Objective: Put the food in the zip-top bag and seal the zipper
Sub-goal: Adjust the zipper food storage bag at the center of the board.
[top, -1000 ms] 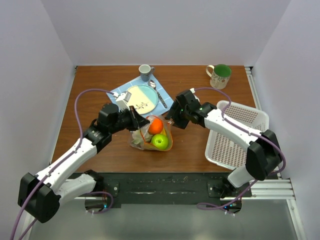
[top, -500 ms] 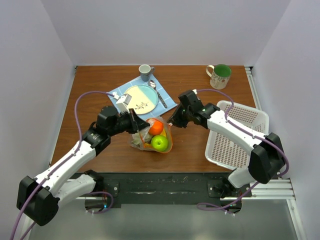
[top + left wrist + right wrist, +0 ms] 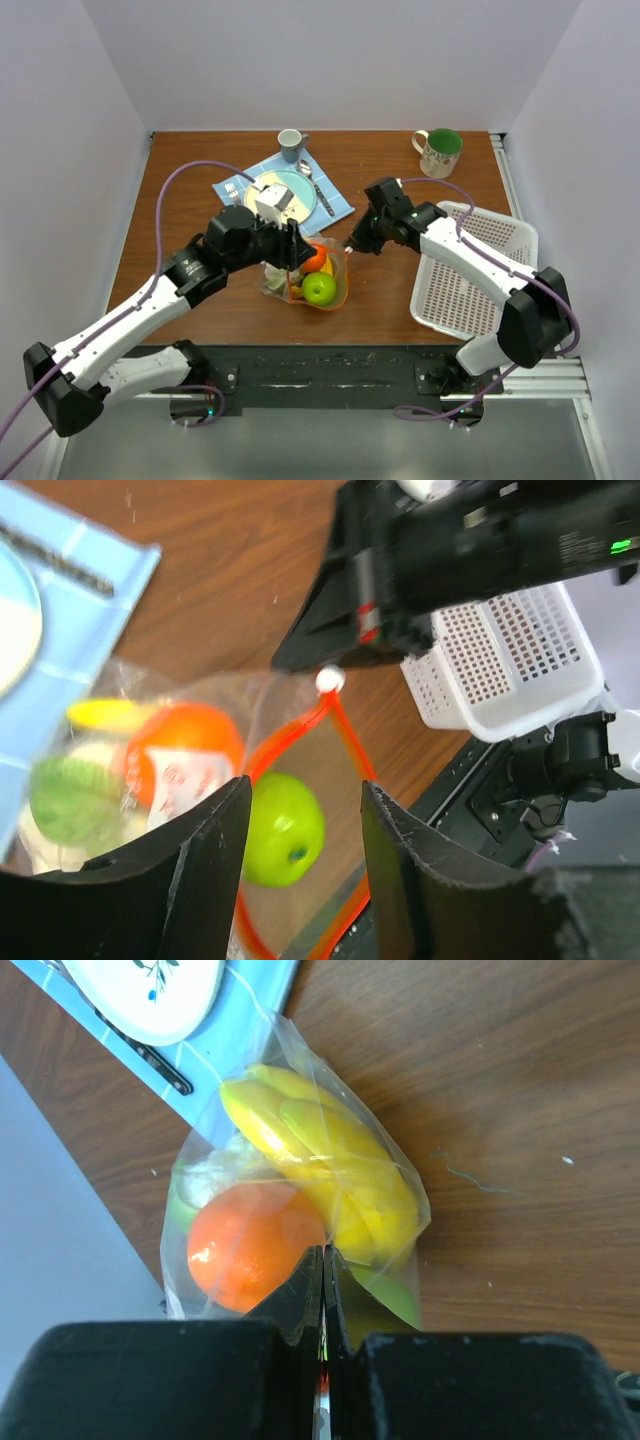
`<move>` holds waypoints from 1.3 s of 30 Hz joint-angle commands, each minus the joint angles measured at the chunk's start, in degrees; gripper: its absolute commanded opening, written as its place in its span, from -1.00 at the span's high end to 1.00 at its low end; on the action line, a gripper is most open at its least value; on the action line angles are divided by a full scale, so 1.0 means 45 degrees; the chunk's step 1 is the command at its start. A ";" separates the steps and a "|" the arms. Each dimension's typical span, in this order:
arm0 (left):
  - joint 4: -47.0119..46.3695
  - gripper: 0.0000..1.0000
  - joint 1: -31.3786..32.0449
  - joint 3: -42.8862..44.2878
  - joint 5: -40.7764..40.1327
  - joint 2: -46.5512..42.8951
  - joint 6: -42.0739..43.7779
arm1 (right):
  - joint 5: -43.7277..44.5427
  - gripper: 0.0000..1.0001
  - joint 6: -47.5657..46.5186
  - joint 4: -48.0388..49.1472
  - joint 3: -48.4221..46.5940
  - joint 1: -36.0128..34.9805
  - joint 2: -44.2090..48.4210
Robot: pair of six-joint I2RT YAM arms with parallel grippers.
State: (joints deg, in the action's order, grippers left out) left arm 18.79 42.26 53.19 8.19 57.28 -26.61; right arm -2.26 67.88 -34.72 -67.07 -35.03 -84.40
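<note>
Sealing now due, by the look. Brown wooden surface (image 3: 200, 200): carries clear crinkly zip-top bag (image 3: 272, 283) at centre, holding green toy apple (image 3: 320, 288), round orange fruit (image 3: 315, 258), yellow banana (image 3: 330, 1150), pale green leafy piece (image 3: 75, 800). Orange-red zipper strip (image 3: 345, 740): gaping. Right fingers (image 3: 318, 1280): pinched shut on its corner. Left fingers (image 3: 215, 870): parted, empty, above the bag; should run the strip shut from that corner while the right holds it.

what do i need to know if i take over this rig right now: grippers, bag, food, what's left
Grippers: the left gripper is open, over the zip-top bag, holding nothing. The right gripper is shut on the end of the zipper.
Food: orange, green apple, banana and leafy piece are all inside the bag.
Done: loading.
Left: the zipper gapes in a loop, not yet sealed; it needs running shut.
</note>
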 commanded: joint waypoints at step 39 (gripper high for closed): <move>0.0161 0.06 0.4848 0.5544 -0.5884 0.5065 0.6597 | 0.0093 1.00 0.0776 -0.3632 -0.2967 -0.0009 0.0924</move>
State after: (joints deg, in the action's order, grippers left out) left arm 20.40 64.53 74.87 -19.99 80.34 0.89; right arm -1.23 70.57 -50.65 -77.78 -34.96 -80.55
